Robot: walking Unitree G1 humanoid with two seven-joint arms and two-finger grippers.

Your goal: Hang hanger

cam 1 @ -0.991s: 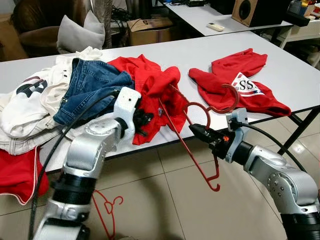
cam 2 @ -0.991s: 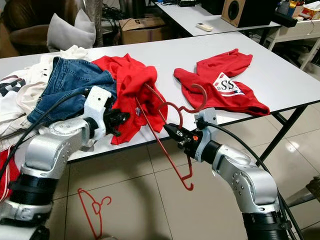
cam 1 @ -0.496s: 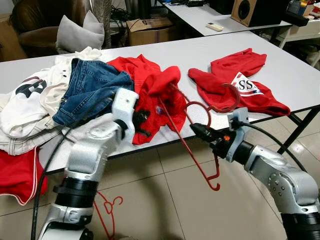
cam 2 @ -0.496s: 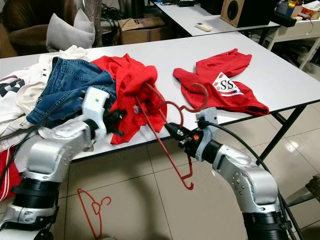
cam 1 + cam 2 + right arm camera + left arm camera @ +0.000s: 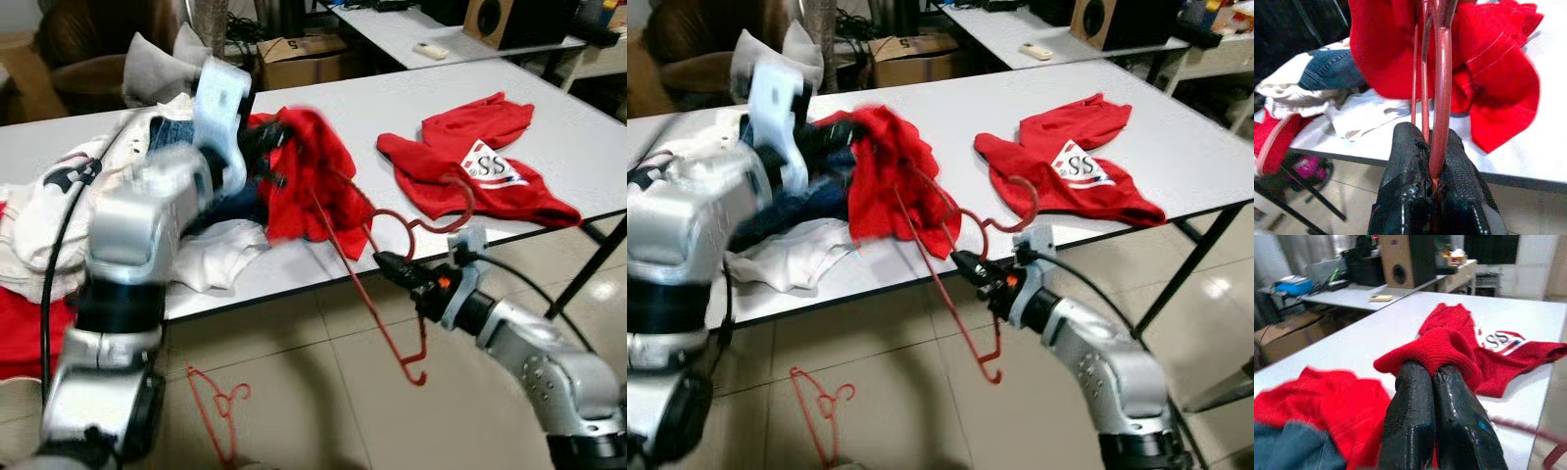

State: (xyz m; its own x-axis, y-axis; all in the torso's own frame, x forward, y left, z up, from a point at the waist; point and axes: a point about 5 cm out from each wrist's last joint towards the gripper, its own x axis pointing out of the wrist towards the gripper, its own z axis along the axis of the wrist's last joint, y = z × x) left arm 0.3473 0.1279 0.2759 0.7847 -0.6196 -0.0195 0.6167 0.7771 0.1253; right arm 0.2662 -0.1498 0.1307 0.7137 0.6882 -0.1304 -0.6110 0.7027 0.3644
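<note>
Left end effector [image 5: 1432, 377], fingers pressed together, pinches the red garment [image 5: 312, 176] raised above the white worktop [image 5: 343, 103]. Right end effector [image 5: 384, 262] clamps the red hanger [image 5: 367, 284].

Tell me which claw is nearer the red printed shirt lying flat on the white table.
Right. The right claw, shut on the red wire hanger, sits just off the table edge beside the shirt; the left claw grips another red garment farther away.

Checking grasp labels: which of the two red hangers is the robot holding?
The red hanger at the table edge, clamped in the right gripper. The other hanger lies untouched on the floor.
</note>
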